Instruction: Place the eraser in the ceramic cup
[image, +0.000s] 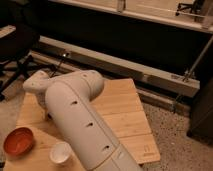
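My white arm (80, 120) crosses the middle of the wooden table (125, 112). Its wrist (37, 86) bends down at the table's left side. The gripper (48, 115) is below the wrist, low over the table's left part, and mostly hidden by the arm; only a small dark bit shows there. The eraser is not visible as its own shape; it may be hidden under the arm. The small white ceramic cup (60, 153) stands upright near the front left edge, in front of the gripper and close to the arm.
An orange-red bowl (19, 141) stands left of the cup at the front left corner. A dark office chair (15, 55) stands off the table's left. A long metal rail (130, 70) runs behind the table. Speckled floor (175, 135) lies to the right.
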